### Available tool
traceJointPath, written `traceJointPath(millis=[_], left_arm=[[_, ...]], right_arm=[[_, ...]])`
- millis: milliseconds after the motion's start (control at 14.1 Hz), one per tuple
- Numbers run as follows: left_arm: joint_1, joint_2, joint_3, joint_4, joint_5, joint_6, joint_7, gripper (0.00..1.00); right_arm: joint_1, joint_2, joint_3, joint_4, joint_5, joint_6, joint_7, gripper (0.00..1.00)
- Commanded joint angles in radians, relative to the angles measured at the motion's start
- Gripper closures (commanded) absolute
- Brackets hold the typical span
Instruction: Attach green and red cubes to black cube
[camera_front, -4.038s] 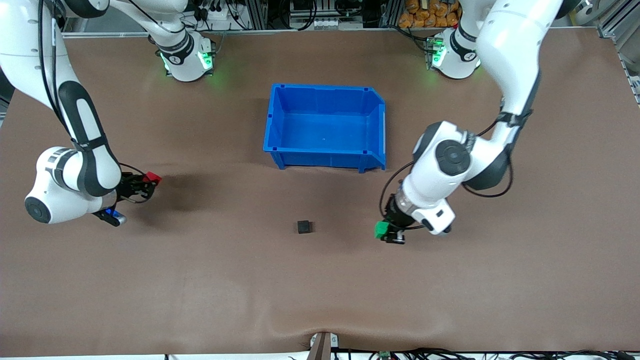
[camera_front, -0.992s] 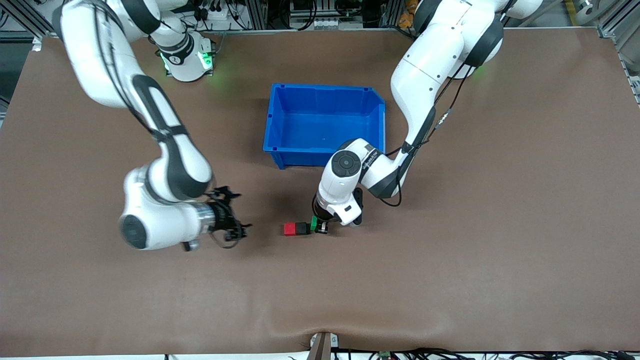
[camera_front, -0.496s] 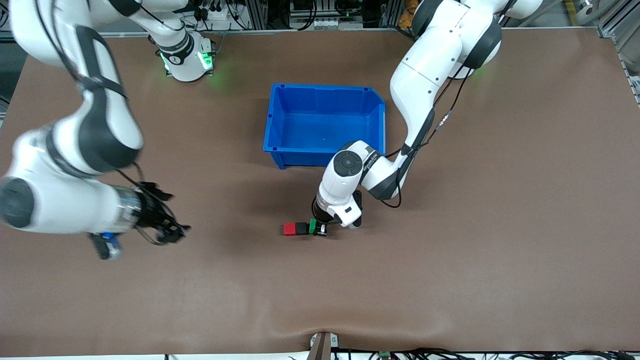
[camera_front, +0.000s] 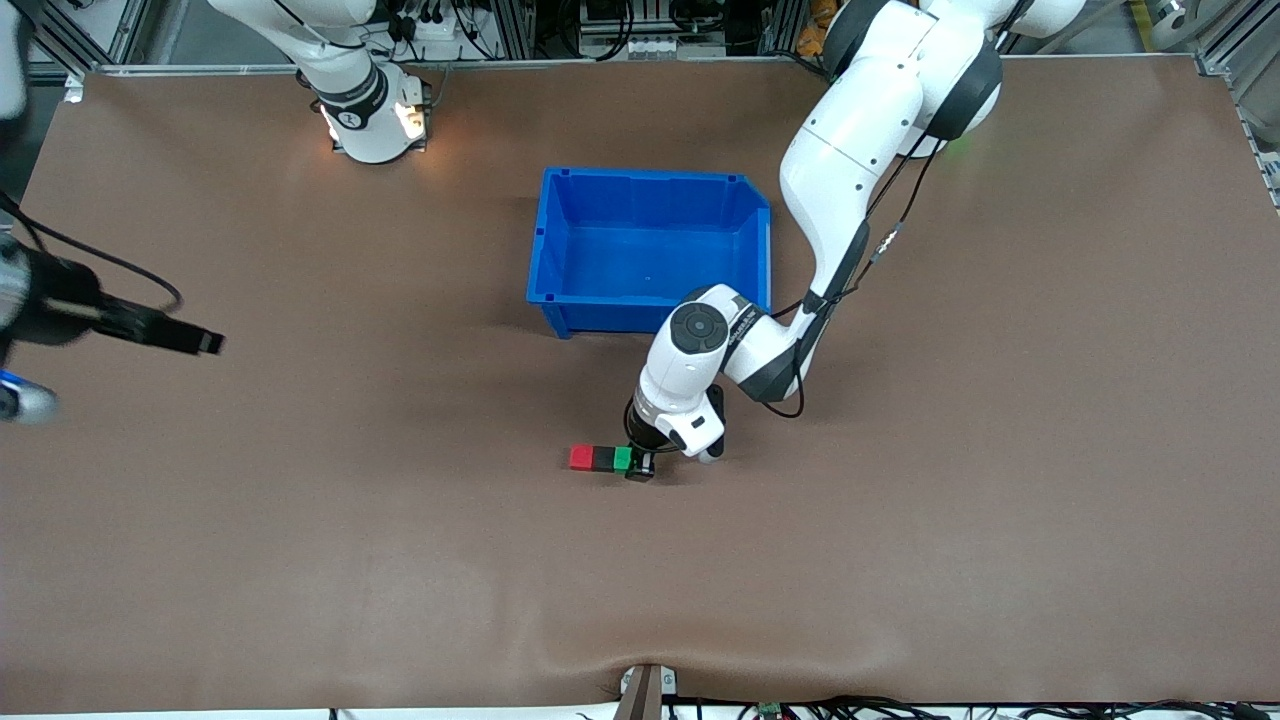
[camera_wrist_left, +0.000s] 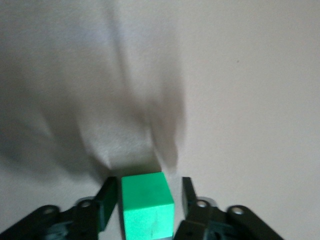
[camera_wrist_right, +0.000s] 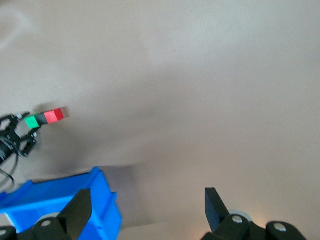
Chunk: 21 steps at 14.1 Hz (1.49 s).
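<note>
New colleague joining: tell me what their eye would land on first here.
The row of red cube, black cube and green cube on the brown table, with the left gripper around the green one, jaws slightly parted. Next, the blue bin farther from the front camera.

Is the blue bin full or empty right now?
Empty. The front view shows the blue bin with only its bare floor inside; the cubes sit on the table, nearer the front camera.
</note>
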Motion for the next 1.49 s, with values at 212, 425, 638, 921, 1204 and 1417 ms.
traceJointPath(millis=[212,425,638,921,1204,1417], left_arm=[[-0.036,0.049,0.048,0.075,0.008,0.009,0.022,0.00],[-0.036,0.032,0.048,0.065,0.050,0.003,0.020,0.00],[-0.031,0.000,0.049,0.057,0.103,-0.032,0.019,0.00],[-0.021,-0.072,0.066,0.057,0.172,-0.212,0.020,0.00],[-0.007,-0.136,0.134,0.048,0.198,-0.305,0.022,0.00],[0.028,-0.211,0.151,-0.001,0.209,-0.334,0.124,0.00]], right_arm=[[-0.037,-0.203,0.022,-0.077,-0.061,-0.145,-0.072,0.00],[0.004,-0.342,-0.045,-0.237,-0.056,-0.075,-0.201,0.00],[0.151,-0.487,-0.229,-0.440,-0.056,0.007,-0.253,0.00],[0.159,-0.458,-0.240,-0.400,-0.055,-0.021,-0.252,0.00],[0.152,-0.393,-0.250,-0.298,-0.050,-0.035,-0.250,0.00],[0.161,-0.395,-0.259,-0.313,-0.052,-0.067,-0.255,0.00]])
